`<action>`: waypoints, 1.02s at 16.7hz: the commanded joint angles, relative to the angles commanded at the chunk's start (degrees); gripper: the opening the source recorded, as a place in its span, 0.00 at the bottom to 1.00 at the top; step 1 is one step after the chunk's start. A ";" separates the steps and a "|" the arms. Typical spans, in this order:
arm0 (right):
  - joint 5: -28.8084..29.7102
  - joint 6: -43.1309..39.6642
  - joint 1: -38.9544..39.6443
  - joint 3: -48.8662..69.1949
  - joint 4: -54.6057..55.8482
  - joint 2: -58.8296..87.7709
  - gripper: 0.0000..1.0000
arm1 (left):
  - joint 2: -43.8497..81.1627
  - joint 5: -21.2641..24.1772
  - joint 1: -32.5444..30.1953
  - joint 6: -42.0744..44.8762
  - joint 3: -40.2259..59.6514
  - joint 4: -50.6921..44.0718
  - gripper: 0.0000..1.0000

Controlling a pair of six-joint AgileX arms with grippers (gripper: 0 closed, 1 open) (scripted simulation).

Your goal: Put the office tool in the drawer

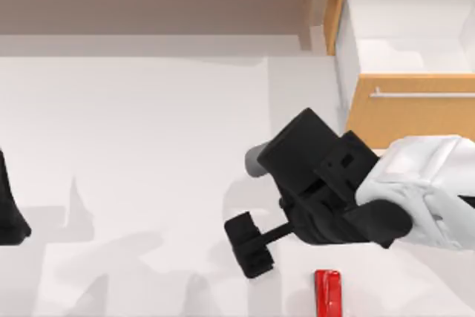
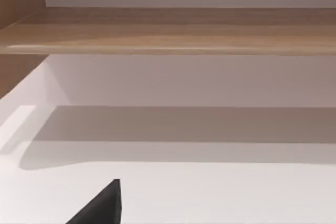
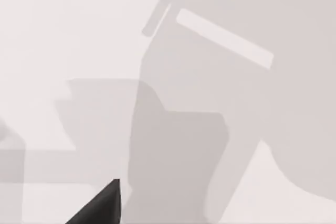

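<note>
The office tool [image 1: 327, 292] lies near the open drawer [image 1: 407, 102]. The right gripper [image 1: 249, 245] (empty, fingers unclear) hangs beside it and might knock it away.

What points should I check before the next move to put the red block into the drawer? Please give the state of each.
1. Drawer open: ok.
2. Red block lying free on the table, at its near edge: ok.
3. Right gripper over the red block: not ok, it is to the left of it.
4. Right gripper's fingers open: cannot tell.
5. Grey cylinder apart from the red block: ok.
6. Left arm parked at the left edge: ok.
</note>
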 joint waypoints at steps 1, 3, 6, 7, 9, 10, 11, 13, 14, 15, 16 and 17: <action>-1.26 5.17 0.24 1.75 -6.21 -0.09 1.00 | 0.00 0.00 0.00 0.00 0.00 0.00 1.00; -3.72 14.26 0.40 4.81 -16.97 0.03 1.00 | 0.00 0.00 0.00 0.00 0.00 0.00 1.00; -6.98 24.60 0.18 8.21 -28.70 0.49 1.00 | 0.00 0.00 0.00 0.00 0.00 0.00 1.00; -7.85 27.07 0.03 9.02 -31.43 0.68 1.00 | 0.00 0.00 0.00 0.00 0.00 0.00 1.00; -9.05 30.32 -0.29 10.11 -34.97 1.00 1.00 | 0.00 0.00 0.00 0.00 0.00 0.00 1.00; -9.34 31.07 -0.40 10.36 -35.77 1.09 1.00 | 0.00 0.00 0.00 0.00 0.00 0.00 1.00; -9.43 31.29 -0.43 10.43 -36.02 1.11 1.00 | 0.00 0.00 0.00 0.00 0.00 0.00 1.00; -9.43 31.29 -0.43 10.43 -36.02 1.11 1.00 | 0.00 0.00 0.00 0.00 0.00 0.00 1.00; -9.43 31.29 -0.43 10.43 -36.02 1.11 1.00 | 0.00 0.00 0.00 0.00 0.00 0.00 1.00; -9.34 31.21 -0.26 10.25 -35.90 0.95 1.00 | 0.00 0.00 0.00 0.00 0.00 0.00 1.00; -9.35 31.25 -0.27 10.11 -35.71 1.06 1.00 | 0.00 0.00 0.00 0.00 0.00 0.00 1.00; -9.38 31.30 -0.31 9.61 -34.93 1.45 1.00 | 0.00 0.00 0.00 0.00 0.00 0.00 1.00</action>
